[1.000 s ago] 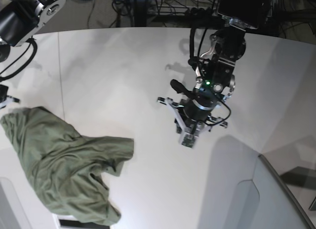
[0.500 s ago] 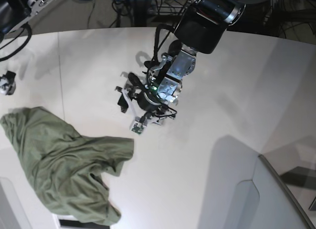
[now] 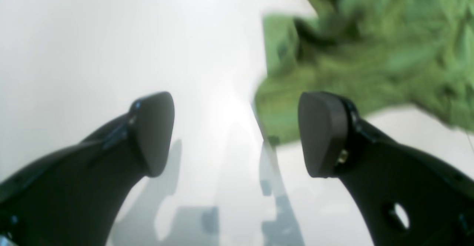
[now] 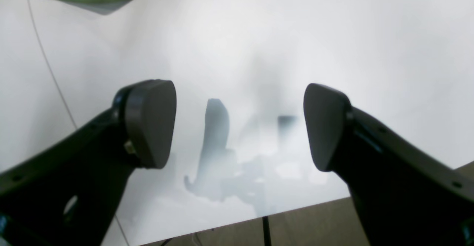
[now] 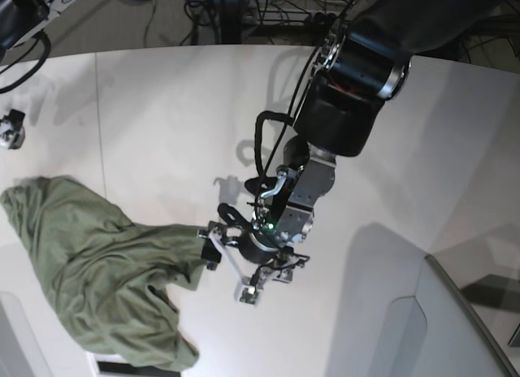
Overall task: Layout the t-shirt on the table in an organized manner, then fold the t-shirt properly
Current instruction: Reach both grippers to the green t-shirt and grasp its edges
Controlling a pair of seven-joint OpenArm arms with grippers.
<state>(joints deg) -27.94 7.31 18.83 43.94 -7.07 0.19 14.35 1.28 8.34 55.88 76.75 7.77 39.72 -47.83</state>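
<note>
Both end effectors wide apart, empty: left end effector [image 5: 230,266] seemingly beside t-shirt [image 5: 97,271].

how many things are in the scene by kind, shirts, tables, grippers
t-shirt: 1, olive green, crumpled
table: 1, white
grippers: 2, the left gripper open beside the shirt's edge, the right gripper open over bare table
total: 4
</note>
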